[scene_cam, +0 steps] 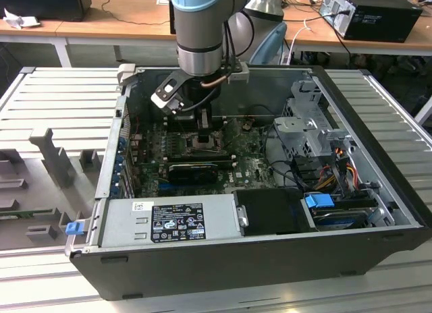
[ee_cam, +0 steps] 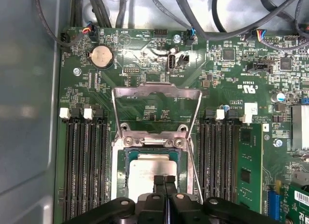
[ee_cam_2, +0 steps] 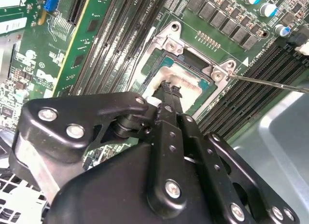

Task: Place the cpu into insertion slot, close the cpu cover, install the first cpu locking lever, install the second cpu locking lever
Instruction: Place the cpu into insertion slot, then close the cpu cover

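Your gripper (ee_cam: pixel 164 179) is pinched nearly shut with nothing in it, tips down at the cpu (ee_cam: pixel 145 170), probably to press it flat. The cpu sits in the insertion slot (ee_cam: pixel 154 150). The cpu cover (ee_cam: pixel 157 91) stands open, so the chip is reachable.

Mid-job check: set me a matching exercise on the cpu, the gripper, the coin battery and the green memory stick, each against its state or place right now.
Things:
1. cpu
2. gripper
3. coin battery
4. memory stick

States or places:
A. nearly shut, fingertips over the cpu
B. round and silvery, on the green board
C. lying in the insertion slot
D. green, upright beside the long black slots

Pairs: 1-C, 2-A, 3-B, 4-D.
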